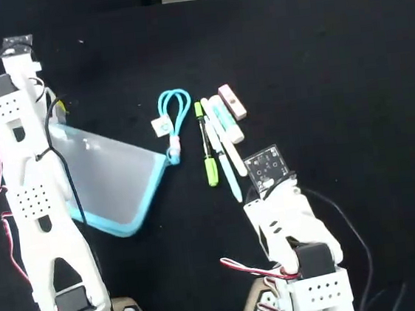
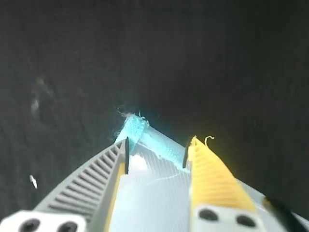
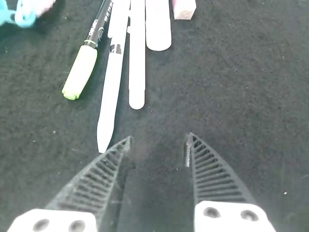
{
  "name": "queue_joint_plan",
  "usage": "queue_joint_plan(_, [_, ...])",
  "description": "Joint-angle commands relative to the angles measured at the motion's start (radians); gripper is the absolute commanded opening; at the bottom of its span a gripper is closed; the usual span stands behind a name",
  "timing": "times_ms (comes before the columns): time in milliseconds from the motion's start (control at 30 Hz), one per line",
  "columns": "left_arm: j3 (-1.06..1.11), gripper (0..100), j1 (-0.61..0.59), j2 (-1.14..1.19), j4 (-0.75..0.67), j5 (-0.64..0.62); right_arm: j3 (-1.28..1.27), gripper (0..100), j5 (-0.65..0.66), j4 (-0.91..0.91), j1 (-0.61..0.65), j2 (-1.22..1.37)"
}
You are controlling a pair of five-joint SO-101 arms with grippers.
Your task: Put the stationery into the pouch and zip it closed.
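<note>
Loading has yet to begin: no stationery looks to be inside the pouch (image 1: 109, 173), which lies flat toward the desk's left edge. The left end effector (image 2: 157, 147) stands open astride the pouch's far corner. The pens (image 1: 217, 143) and eraser (image 1: 232, 101) lie side by side near the desk's middle. The right end effector (image 3: 158, 142) is open and empty, just short of the pen tips. Next, it likely must advance, straddle one pen and close.
</note>
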State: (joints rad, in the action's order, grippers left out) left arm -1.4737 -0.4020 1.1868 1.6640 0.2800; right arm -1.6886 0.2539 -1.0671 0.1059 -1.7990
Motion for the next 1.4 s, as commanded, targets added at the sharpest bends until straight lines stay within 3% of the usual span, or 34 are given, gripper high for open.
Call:
queue_joint_plan(0, [-0.050, 21, -0.019, -0.012, 0.098, 0.008, 0.004, 17.2, 0.005, -0.005, 0.009, -0.093])
queue_joint_plan(367, [0.162, 21, -0.143, -0.104, 0.101, 0.009, 0.004, 17.2, 0.005, -0.005, 0.008, -0.093])
queue_joint_plan(633, [0.796, 21, -0.137, -0.539, 0.091, 0.199, 0.004, 17.2, 0.005, -0.005, 0.009, -0.093])
queue_joint_plan(833, [0.928, 21, -0.131, -0.790, -0.084, 0.239, 0.004, 17.2, 0.005, -0.005, 0.009, -0.093])
queue_joint_plan(933, [0.935, 21, -0.047, -0.850, -0.084, 0.295, 0.004, 17.2, 0.005, -0.005, 0.009, -0.093])
queue_joint_plan(1100, [0.944, 21, 0.179, -0.878, 0.097, 0.436, 0.004, 17.2, 0.005, -0.005, 0.008, -0.093])
queue_joint_plan(1367, [1.156, 21, 0.378, -0.890, -0.043, 0.339, 0.004, 17.2, 0.005, -0.006, 0.006, -0.093])
